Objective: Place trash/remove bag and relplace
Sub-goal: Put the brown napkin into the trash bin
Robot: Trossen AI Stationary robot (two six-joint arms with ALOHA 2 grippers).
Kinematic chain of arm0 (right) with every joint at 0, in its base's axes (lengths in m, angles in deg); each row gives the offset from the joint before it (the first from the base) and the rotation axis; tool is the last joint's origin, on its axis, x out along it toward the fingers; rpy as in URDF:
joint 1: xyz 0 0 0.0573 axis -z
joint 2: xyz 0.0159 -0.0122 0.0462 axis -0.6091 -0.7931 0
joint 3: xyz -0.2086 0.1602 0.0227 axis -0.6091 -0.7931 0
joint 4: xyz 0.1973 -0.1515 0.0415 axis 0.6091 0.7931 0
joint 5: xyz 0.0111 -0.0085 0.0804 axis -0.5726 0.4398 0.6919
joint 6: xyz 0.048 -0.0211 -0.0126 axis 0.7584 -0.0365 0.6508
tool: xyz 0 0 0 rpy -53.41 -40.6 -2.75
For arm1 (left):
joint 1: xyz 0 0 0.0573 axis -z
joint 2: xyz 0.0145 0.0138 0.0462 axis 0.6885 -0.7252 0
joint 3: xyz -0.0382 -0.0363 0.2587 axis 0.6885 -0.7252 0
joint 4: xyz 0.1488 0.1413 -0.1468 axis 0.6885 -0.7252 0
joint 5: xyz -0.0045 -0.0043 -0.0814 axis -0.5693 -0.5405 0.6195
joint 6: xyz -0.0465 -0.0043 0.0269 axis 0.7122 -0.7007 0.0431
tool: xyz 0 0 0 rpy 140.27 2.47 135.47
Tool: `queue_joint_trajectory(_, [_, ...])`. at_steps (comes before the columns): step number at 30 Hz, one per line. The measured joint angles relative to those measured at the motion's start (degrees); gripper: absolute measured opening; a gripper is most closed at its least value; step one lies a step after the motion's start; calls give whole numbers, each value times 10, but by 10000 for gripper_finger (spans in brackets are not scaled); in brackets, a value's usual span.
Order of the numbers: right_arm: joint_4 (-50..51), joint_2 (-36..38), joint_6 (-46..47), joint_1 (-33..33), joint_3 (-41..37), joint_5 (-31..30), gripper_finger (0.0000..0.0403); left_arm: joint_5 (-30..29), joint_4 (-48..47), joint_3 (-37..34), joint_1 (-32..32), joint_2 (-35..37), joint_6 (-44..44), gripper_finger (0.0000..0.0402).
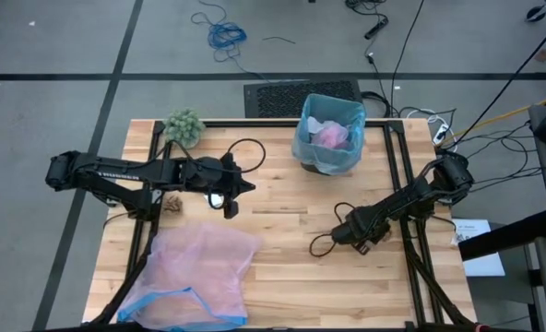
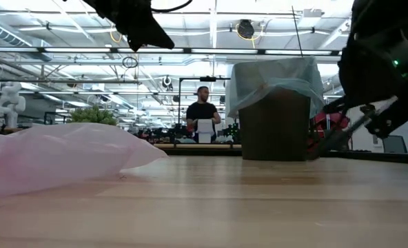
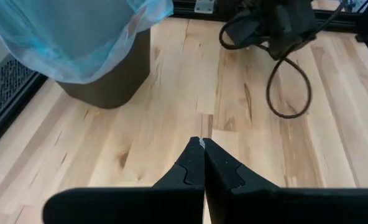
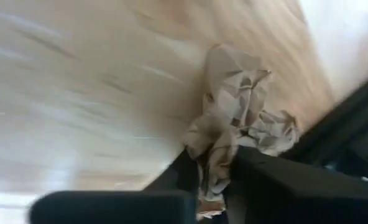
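Wooden planks make up the table (image 1: 282, 249), and we go down from there. We see the pink bag (image 1: 195, 272) spread flat over the near left corner, and we judge it lies ready as the replacement liner. We find the brown bin (image 1: 328, 134) at the far edge, right of centre, with the light-blue bag (image 1: 347, 152) folded over its rim and a pink wad (image 1: 331, 136) and white paper inside. We note a fuzzy green ball (image 1: 184, 126) on the far left edge, which is not trash.

Our left arm reaches toward the table's middle, its left claw (image 3: 202, 163) pressed fully shut on nothing, well above the boards. Our right claw (image 4: 216, 177) sits low at the right of the table, and we see it pinching a crumpled brown and white scrap (image 4: 234, 118) between its jaws. A second small brown scrap (image 1: 172, 204) lies under the left arm.

We judge the open boards between the right claw and the bin give a free path. A black frame rail (image 1: 404, 184) runs close along the right side, so we would lift before swinging.
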Motion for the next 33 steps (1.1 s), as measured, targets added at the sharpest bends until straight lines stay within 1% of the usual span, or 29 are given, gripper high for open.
queue_joint_trajectory(3, [-20,1,-1,-3,37,-15,11,0,-1,0,0,0,0,0])
queue_joint_trajectory(5, [-36,6,-8,-8,69,-49,4,-8,1,0,-2,0,0,0])
queue_joint_trajectory(8, [-51,28,-15,-9,129,-91,2,-36,1,0,-7,0,0,0])
queue_joint_trajectory(10, [-54,42,-24,-9,176,-135,2,-43,-1,0,-10,0,1,0])
queue_joint_trajectory(13, [-49,68,-56,-9,254,-223,1,-43,0,0,-9,0,16,0])
queue_joint_trajectory(16, [-29,89,-121,-7,335,-339,1,-43,-2,0,-9,0,17,0])
queue_joint_trajectory(20, [60,106,-187,23,428,-529,0,-43,9,0,-9,0,26,0])
queue_joint_trajectory(21, [88,108,-197,37,447,-564,0,-43,13,0,-9,0,26,0])
queue_joint_trajectory(23, [138,111,-222,75,477,-605,0,-43,15,0,-9,0,26,0])
queue_joint_trajectory(26, [146,116,-280,152,498,-622,0,-43,11,0,-9,0,26,0])
queue_joint_trajectory(28, [125,117,-332,206,498,-613,0,-43,10,0,-9,0,26,0])
queue_joint_trajectory(30, [95,117,-384,259,496,-568,0,-43,10,0,-9,0,27,0])
queue_joint_trajectory(31, [82,117,-406,286,493,-534,0,-43,10,0,-9,0,27,0])
queue_joint_trajectory(33, [58,117,-430,330,488,-484,1,-44,8,0,-9,0,30,0])
